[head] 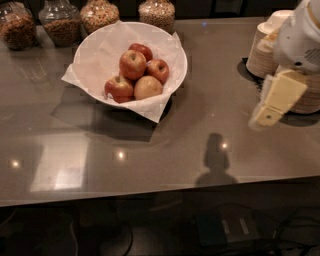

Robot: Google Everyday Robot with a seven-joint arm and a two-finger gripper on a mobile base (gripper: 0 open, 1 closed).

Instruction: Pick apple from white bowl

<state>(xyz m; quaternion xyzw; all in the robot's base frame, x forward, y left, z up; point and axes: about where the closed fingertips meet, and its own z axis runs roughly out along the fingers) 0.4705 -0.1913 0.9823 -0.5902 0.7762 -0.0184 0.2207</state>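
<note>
The white bowl (95, 47), lined with crinkled white paper, sits at the back left of the grey counter. It holds several red and yellow apples (132, 64) piled in its middle. My gripper (266, 116), cream-coloured, hangs at the right side of the view above the counter. It is well to the right of the bowl and a little nearer the front edge. It holds nothing that I can see.
Stacks of beige paper bowls (262, 47) stand at the back right, just behind my arm (302, 35). Several glass jars of nuts and grains (100, 14) line the back edge behind the white bowl. The counter's front edge (160, 190) runs across the lower view.
</note>
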